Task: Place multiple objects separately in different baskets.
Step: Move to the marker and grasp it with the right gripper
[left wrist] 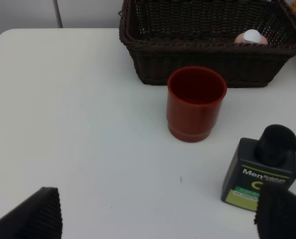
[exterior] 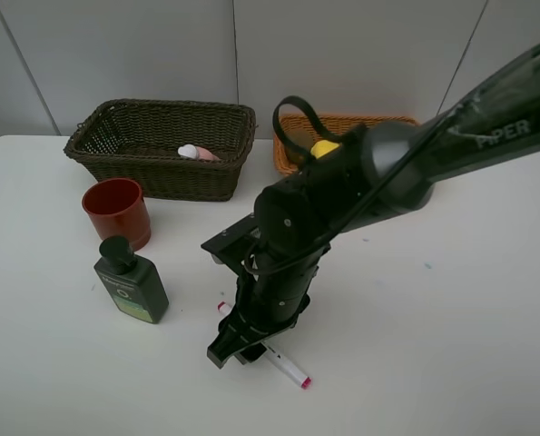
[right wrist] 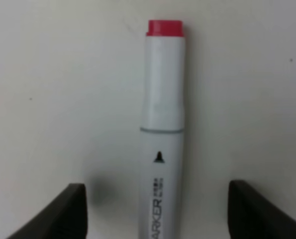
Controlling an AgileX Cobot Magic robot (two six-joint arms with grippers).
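Note:
A white marker [right wrist: 162, 139] with a red cap lies on the table [exterior: 451, 300]. My right gripper [right wrist: 160, 216] is low over it and open, one finger on each side, neither touching it. From above, the marker's [exterior: 288, 368] ends stick out from under the right gripper [exterior: 242, 350]. The red cup [exterior: 115, 211] and the dark green bottle [exterior: 131, 283] stand at the left. A pink bottle [exterior: 197, 153] lies in the dark basket [exterior: 161, 136]. A yellow lemon [exterior: 324, 148] shows in the tan basket [exterior: 378, 123]. My left gripper [left wrist: 157, 221] is open above the table, near the cup [left wrist: 196, 102] and bottle [left wrist: 259, 172].
The right arm covers much of the tan basket and the table's middle. The dark basket [left wrist: 207, 55] stands just behind the cup. The table's left edge and back left corner show in the left wrist view.

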